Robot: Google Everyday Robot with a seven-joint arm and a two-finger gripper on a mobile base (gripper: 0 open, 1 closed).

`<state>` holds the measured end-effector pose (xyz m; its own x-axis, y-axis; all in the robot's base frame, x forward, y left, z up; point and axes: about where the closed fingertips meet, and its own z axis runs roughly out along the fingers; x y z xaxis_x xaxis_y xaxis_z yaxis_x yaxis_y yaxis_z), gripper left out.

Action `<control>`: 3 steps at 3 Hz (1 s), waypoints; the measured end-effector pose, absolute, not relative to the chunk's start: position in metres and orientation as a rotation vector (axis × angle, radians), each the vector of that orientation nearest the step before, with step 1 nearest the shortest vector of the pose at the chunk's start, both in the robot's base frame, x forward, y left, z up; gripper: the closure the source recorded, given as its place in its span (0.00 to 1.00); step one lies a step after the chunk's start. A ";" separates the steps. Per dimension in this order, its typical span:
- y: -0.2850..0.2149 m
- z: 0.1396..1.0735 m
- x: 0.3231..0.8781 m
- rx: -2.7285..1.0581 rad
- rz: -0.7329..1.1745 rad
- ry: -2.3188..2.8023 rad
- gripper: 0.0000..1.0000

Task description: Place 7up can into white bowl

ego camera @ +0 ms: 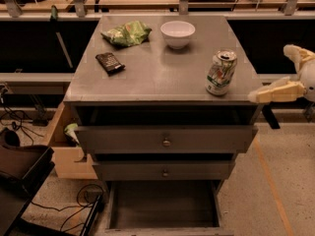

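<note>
The 7up can (220,73), white and green with a silver top, stands upright near the front right corner of the grey cabinet top (157,75). The white bowl (177,33) sits empty at the back, about the middle. My gripper (269,73) is at the right edge of the view, just off the cabinet's right side and level with the can. Its cream fingers (276,91) are spread apart and hold nothing. It is a short way to the right of the can and does not touch it.
A green-and-white snack bag (127,33) lies at the back left and a dark packet (110,63) in front of it. The cabinet's drawers stand partly pulled out, the bottom one (162,205) furthest. A wooden box (69,151) is at the lower left.
</note>
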<state>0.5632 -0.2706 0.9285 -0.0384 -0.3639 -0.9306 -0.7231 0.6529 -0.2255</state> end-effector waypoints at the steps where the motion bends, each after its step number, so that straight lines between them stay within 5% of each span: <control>1: -0.259 0.950 0.581 -0.795 0.402 1.564 0.00; 3: -0.237 0.932 0.587 -0.811 0.481 1.611 0.00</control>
